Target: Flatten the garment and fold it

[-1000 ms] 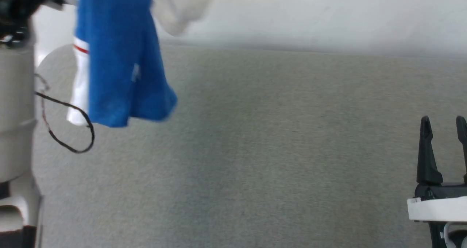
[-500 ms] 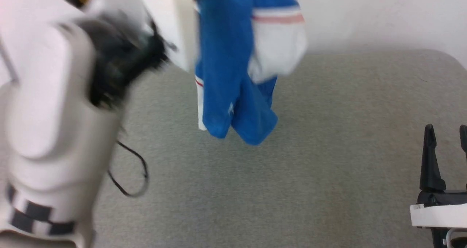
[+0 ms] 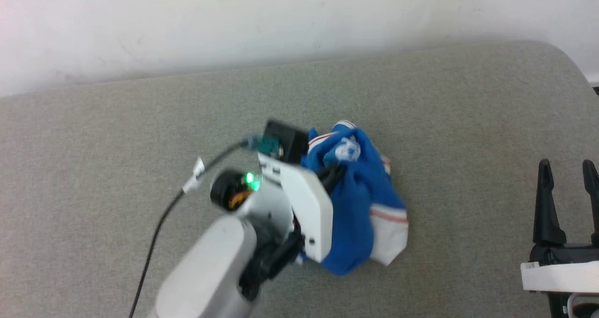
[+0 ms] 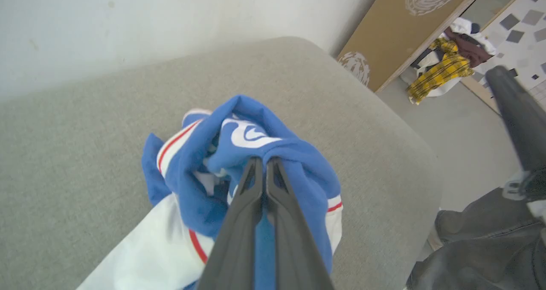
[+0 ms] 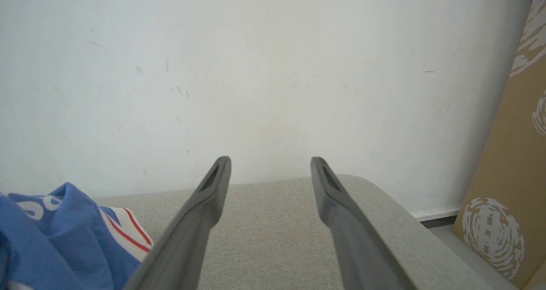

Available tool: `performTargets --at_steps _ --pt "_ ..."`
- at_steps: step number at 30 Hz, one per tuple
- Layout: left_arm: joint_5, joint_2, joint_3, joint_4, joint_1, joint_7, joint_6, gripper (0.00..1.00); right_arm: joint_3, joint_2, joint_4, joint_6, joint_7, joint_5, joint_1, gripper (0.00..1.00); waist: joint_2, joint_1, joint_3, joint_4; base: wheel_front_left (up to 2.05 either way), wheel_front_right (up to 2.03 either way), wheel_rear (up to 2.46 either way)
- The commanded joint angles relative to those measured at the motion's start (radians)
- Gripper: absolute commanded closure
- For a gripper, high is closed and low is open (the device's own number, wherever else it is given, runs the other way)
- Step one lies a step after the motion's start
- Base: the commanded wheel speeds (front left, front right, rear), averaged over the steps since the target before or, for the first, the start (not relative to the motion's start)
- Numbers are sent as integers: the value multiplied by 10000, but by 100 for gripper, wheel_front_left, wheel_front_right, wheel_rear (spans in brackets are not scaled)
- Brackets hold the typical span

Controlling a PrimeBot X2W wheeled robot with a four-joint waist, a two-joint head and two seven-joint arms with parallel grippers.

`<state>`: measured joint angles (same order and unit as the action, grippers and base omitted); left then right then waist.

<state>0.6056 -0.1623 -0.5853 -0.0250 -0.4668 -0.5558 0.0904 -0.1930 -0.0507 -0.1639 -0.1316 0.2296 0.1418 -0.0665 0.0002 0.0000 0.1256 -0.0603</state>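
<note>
the shirt (image 3: 355,201) sits bunched mid tabletop (image 3: 468,121), room all round; left claw (image 4: 263,161) pinched on it; right claw (image 3: 566,155) gaping by the right edge; left wrist view adds a clothes pile (image 4: 443,66) beyond the corner

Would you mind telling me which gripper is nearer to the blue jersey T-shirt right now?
Left. The left gripper is shut on the bunched blue jersey T-shirt. The right gripper stands open, off to the shirt's right, apart from it.
</note>
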Motion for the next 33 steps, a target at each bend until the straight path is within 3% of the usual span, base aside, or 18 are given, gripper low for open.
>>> performTargets --at_steps 1,4,5,6,7,8,16,21,26,33 --pt "-119 6 -105 303 333 206 93 100 -13 5 -4 9 38 44 98 0 -2 0 134 -52 0 0 0" --pt "-150 110 -351 1113 878 524 97 100 -27 5 -5 9 9 22 136 0 -2 0 266 -38 0 0 0" --pt "-152 154 -392 1309 966 641 82 95 -23 5 -11 9 -1 19 150 0 -2 0 303 -26 0 0 0" --pt "-155 203 -406 1459 1008 772 73 67 -25 5 -22 9 -10 11 167 0 -2 0 332 -7 0 0 0" --pt "-170 253 -412 1557 1009 929 51 14 -36 5 -31 9 -24 1 180 0 -2 0 347 24 0 0 0" --pt "-149 322 -384 1613 994 1080 43 0 -60 5 -35 9 -37 -11 187 0 -2 0 348 69 0 0 0" --pt "-181 308 26 986 631 1783 93 0 -124 5 24 9 -148 -95 211 0 -2 0 19 393 0 0 0" --pt "-195 -161 739 -408 848 2216 454 0 -182 5 114 9 -177 -95 137 0 -2 0 -274 595 0 0 0" --pt "-936 -897 1676 -1795 1612 3667 1077 0 -201 5 140 9 -174 -66 -46 0 -2 0 -435 760 0 0 0" --pt "-1697 -1742 2640 -2683 3943 6494 1381 0 -111 5 -49 9 -274 -100 -532 0 -2 0 -648 872 0 0 0"
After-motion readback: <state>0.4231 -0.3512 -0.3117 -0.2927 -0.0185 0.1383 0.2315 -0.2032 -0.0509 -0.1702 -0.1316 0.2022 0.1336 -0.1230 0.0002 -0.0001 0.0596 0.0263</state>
